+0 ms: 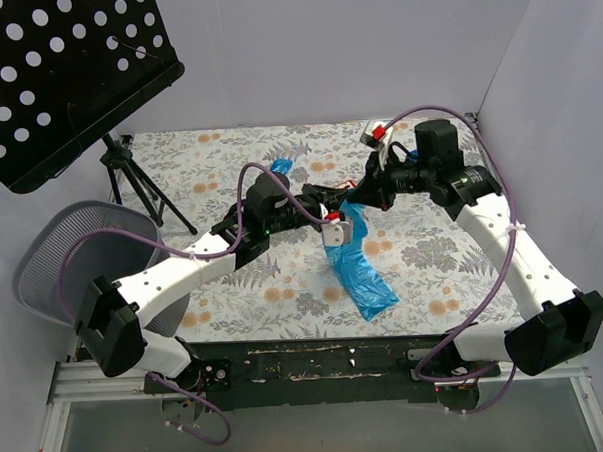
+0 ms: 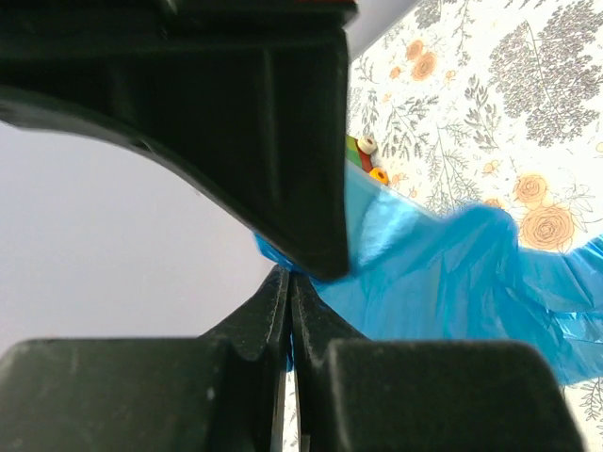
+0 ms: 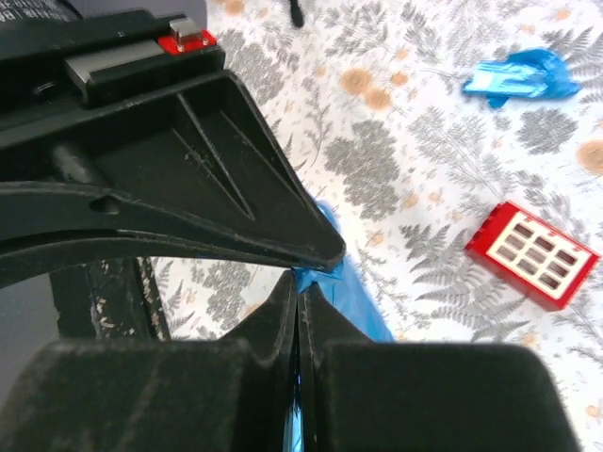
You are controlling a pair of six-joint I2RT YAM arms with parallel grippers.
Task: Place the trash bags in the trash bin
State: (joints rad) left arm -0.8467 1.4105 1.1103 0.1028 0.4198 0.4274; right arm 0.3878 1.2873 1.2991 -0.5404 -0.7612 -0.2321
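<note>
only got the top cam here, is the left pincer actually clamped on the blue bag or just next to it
Observer: Clamped. In the left wrist view the left pincer is shut, with the blue bag film pinched right at its tips.
Operator: and the right one, arm blocks it from up here
Observer: The right wrist view shows the right pincer shut too, with an edge of the blue bag caught between its tips.
</note>
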